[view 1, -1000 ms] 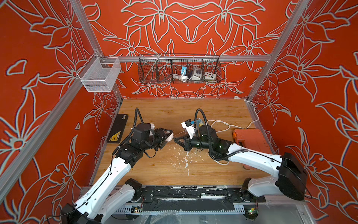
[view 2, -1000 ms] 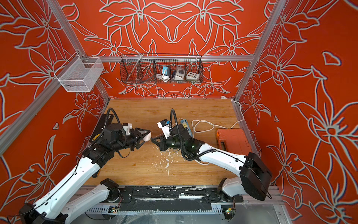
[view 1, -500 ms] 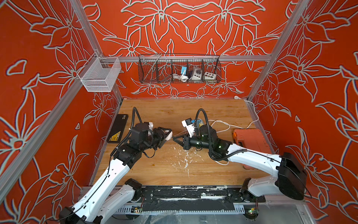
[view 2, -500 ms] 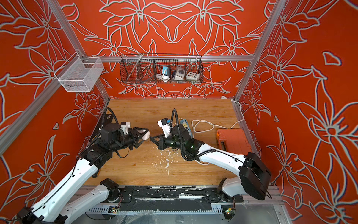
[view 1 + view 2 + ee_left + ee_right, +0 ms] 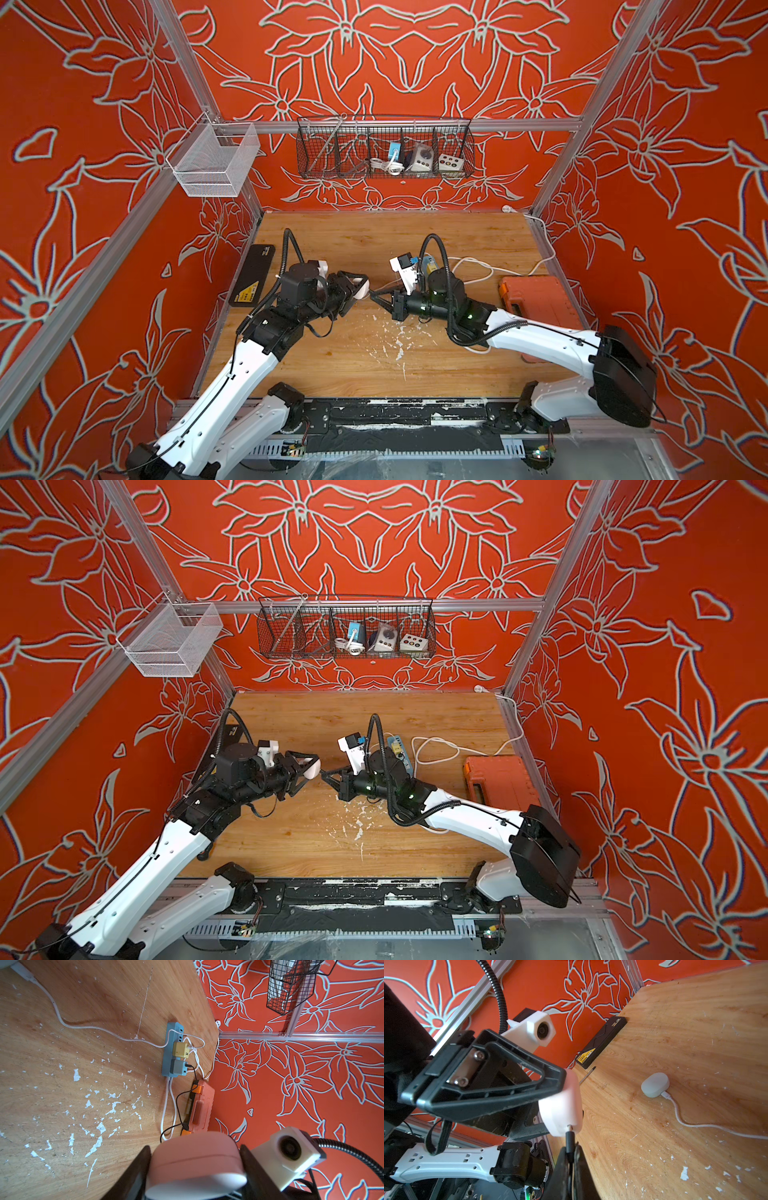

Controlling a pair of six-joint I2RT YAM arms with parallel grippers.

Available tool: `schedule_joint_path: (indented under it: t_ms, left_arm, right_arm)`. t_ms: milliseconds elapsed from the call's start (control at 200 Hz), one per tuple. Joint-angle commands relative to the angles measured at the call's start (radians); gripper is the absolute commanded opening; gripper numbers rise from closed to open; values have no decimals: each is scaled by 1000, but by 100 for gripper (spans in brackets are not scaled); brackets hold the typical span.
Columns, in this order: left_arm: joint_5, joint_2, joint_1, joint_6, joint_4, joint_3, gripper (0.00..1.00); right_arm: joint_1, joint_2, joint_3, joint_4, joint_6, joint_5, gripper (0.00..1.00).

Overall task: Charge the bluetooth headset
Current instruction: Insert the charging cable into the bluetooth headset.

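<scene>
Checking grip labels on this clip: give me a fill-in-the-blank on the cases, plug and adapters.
1. The left gripper holds the pink case; the right gripper pinches a ____ plug at its port.
2. The second case lies on the table with a ____ cable plugged in.
3. On the power strip, the adapter beside the grey adapter is ____.
Missing words: black; white; yellow.
</scene>
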Motion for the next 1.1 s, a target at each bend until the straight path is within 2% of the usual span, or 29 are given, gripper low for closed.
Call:
schedule_joint_path:
  t_ms: [0,140,320,400,525,625,981,1096]
  left_arm:
    - [126,-3,-15,2,6,17,28]
    - [142,-8,-14,18,13,21,26]
    - [165,-3,-14,39,20,27,23]
    - [170,0,-15,45,18,34,22]
    - [180,5,-15,51,19,41,20]
    - [195,9,-15,48,33,42,19]
    - [231,29,-14,54,49,48,18]
    - [232,27,-13,56,50,48,18]
  right_arm:
    - [0,-19,-19,97,-62,17,0]
    - [-21,-47,-18,32,-118,-31,0]
    - [-56,-49,13,-18,-144,-158,0]
    - [-59,-50,31,-62,-140,-153,0]
    - [-69,-47,-1,31,-49,-154,0]
    - [-69,-51,-27,90,-41,-157,0]
    - [-77,-58,105,-238,-319,-249,0]
    - [-89,-57,116,-250,-312,-271,0]
